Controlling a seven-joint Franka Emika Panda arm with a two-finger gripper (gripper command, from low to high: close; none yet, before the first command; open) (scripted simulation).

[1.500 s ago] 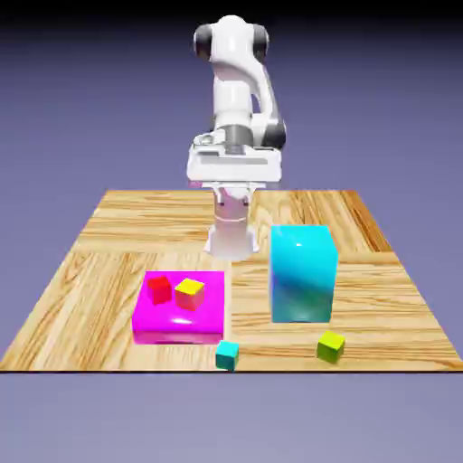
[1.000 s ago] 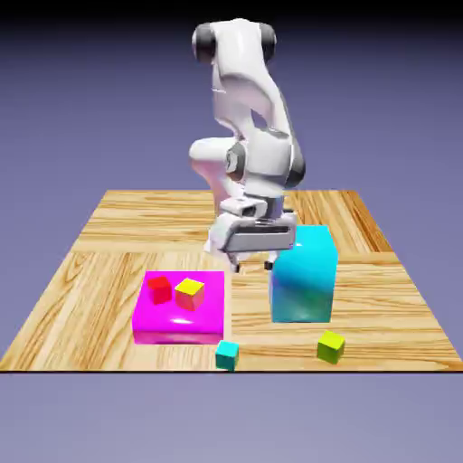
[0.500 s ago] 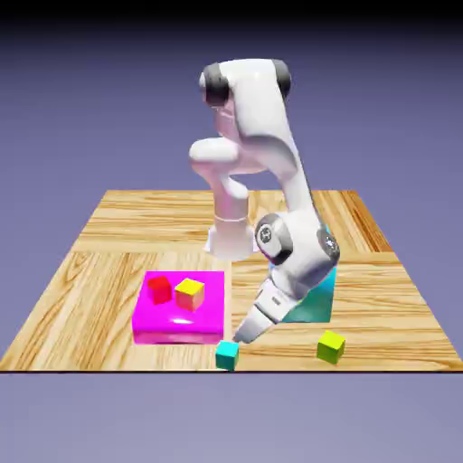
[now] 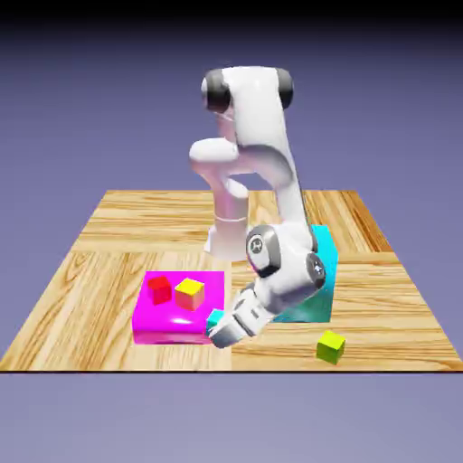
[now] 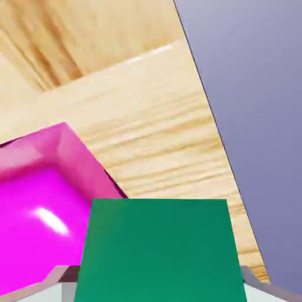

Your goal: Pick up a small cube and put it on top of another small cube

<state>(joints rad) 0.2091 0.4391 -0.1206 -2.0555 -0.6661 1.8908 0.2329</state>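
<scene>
Teal cube is gripped in the claw; lift it well above the magenta block, keep it level, and centre it before lowering gently.

Sim robotics lab, apparently: arm, wood tabletop

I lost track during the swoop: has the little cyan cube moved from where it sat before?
Yes: the little cyan cube is up off the table, closer to the magenta block.
</scene>
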